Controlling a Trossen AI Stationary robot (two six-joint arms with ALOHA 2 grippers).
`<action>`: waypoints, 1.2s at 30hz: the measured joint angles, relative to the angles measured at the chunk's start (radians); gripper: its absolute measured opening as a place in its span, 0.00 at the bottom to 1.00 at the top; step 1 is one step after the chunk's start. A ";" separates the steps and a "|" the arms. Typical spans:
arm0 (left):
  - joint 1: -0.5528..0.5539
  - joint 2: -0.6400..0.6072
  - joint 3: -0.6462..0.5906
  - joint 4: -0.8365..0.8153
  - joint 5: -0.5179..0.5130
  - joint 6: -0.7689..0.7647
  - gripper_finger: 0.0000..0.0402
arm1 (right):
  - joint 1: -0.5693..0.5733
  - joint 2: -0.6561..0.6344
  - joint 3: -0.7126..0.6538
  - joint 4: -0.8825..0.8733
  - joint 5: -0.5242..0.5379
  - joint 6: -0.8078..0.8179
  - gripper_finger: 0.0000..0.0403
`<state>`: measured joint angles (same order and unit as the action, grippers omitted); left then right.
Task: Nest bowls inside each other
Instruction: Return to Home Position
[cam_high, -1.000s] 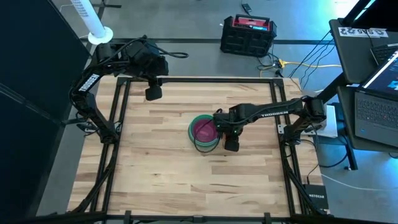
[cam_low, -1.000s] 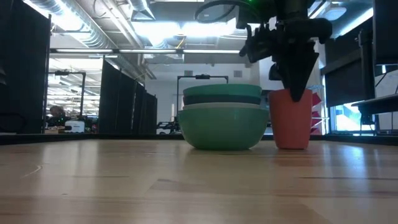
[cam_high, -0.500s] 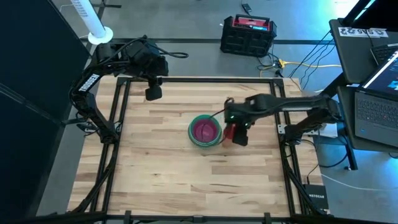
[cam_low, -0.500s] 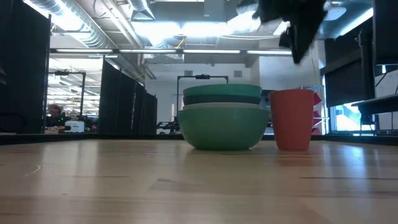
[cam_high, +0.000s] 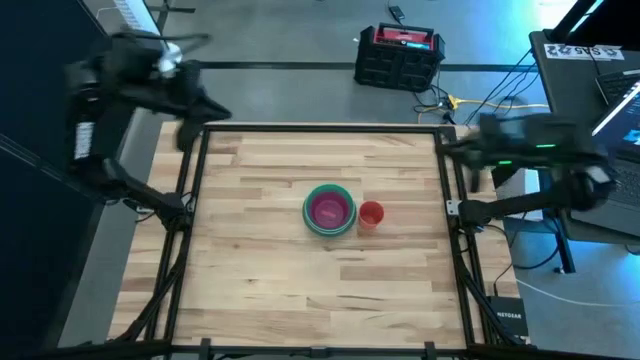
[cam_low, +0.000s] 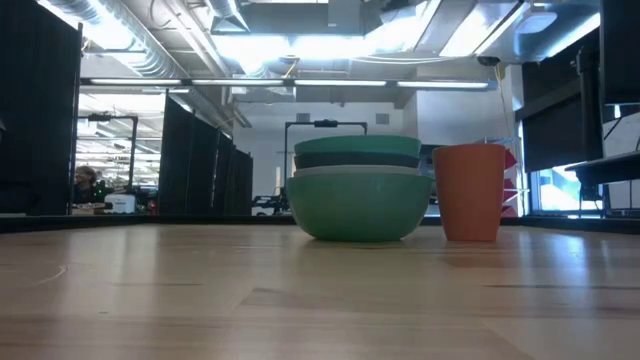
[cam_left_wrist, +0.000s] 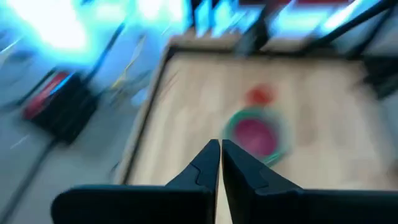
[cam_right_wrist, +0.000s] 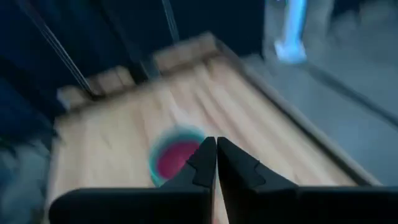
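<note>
My left hand and right hand each had two matte black fingers, broad-based, tapering to narrow tips. My left arm and right arm were dark all over.

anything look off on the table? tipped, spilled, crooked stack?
Nothing stands out. The nested bowls sit level near the middle of the table, pink bowl innermost. The orange cup stands upright close beside them; whether they touch is unclear. Left gripper and right gripper are shut, away from both.
</note>
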<state>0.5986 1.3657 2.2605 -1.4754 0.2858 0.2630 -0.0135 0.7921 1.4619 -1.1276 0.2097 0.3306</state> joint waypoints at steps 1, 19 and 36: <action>0.018 -0.026 -0.019 0.018 0.033 -0.016 0.00 | 0.000 -0.056 -0.009 0.015 0.011 -0.001 0.01; 0.139 -0.759 -1.071 0.977 0.287 -0.586 0.00 | 0.000 -0.788 -0.455 0.300 0.099 0.096 0.00; 0.140 -1.143 -1.626 1.375 0.246 -0.829 0.00 | 0.000 -0.789 -1.000 0.981 0.027 0.124 0.00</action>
<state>0.7382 0.2228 0.6346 -0.1005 0.5313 -0.5658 -0.0134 0.0032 0.4617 -0.1462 0.2371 0.4545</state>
